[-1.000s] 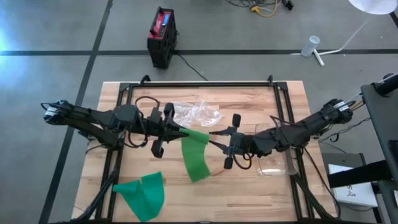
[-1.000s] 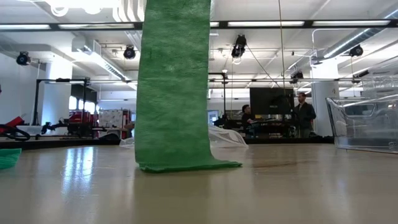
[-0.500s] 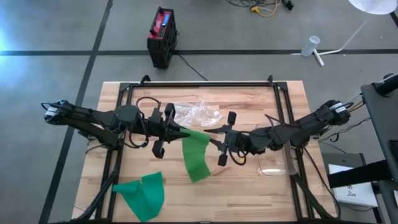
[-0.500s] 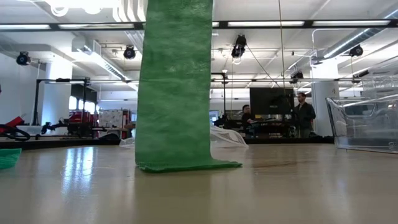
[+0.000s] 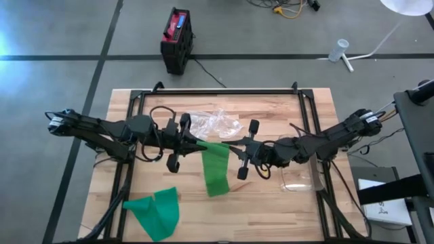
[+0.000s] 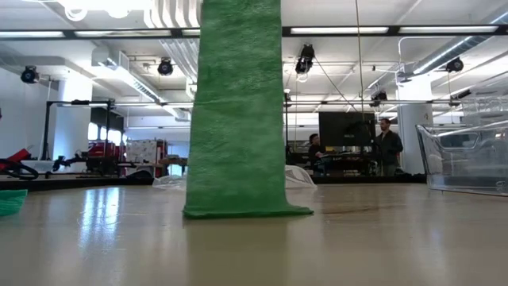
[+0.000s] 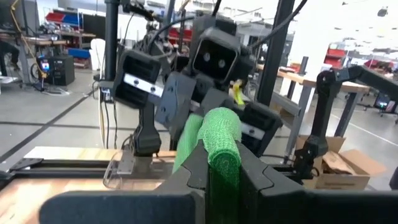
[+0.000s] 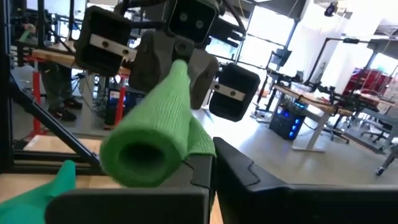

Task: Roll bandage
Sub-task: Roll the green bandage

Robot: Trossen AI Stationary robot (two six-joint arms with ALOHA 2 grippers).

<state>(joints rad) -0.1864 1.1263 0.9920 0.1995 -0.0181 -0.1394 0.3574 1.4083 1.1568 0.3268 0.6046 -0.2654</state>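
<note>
Above the middle of the worktop (image 5: pixel 285 210), the left end effector (image 5: pixel 195 142) is clamped on one end of the rolled green bandage (image 5: pixel 215 168). The right end effector (image 5: pixel 232 148) is pinched together at the opposite end. The tail hangs down to the wood. A weak pinch could let the roll slip and unwind; uneven turning could skew the wraps.

Ceiling strip lights (image 6: pixel 341 31) are shining brightly and glaring off the tabletop (image 6: pixel 119 214), while wrist foregrounds are blurring.
</note>
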